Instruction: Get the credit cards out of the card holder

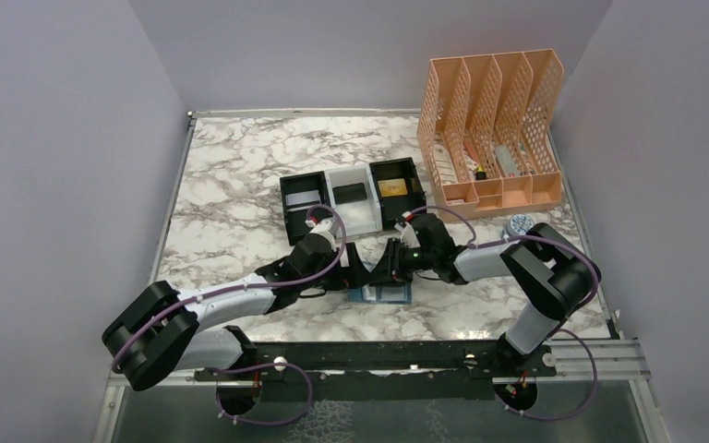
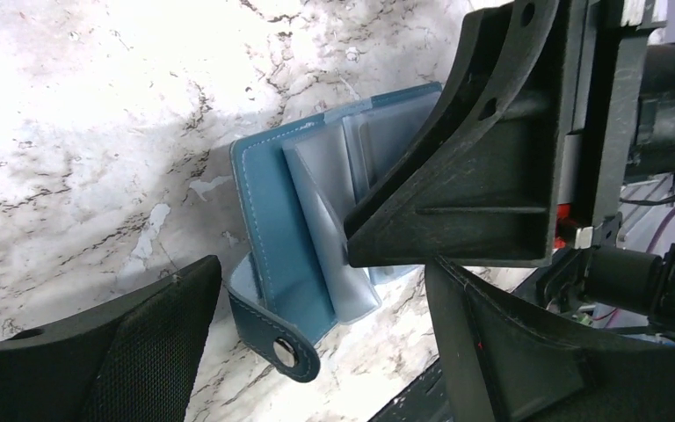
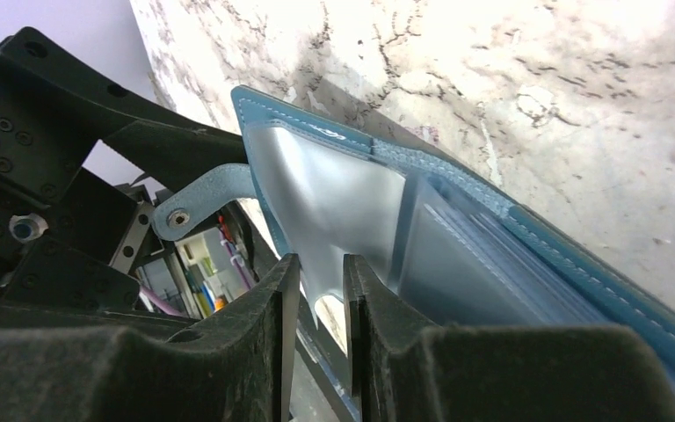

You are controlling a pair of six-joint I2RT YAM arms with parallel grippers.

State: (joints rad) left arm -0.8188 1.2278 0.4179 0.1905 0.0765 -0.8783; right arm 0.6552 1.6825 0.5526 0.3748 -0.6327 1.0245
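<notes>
The card holder [image 2: 281,220] lies open on the marble worktop [image 1: 240,175] near the arms' bases, between the two tools, with its snap strap [image 2: 286,350] at one corner. The right tool [image 3: 319,264] has its fingers part open at a thin frosted sheet of the holder's inner panel. That sheet looks like the clear window pocket itself rather than a card, though the wrist view is too close to be sure. The left tool [image 2: 323,272] is spread wide, one finger on either side of the holder's lower edge, gripping nothing.

To do this step well, I would have the left tool bear down on the teal cover so the holder cannot lift or fold. The right tool should then pull only along the slot's mouth, flat and slow. If the pinch catches only pocket film, a pull would drag the whole holder — better to let go and take a card's own edge.

In the black-and-white tray [image 1: 286,210] beyond, a gold card [image 1: 392,187], a black one and a pale one seem to lie, one per compartment.

No brand, label or writing can be read — not on the holder, the cards or the orange file rack [image 1: 494,120].
</notes>
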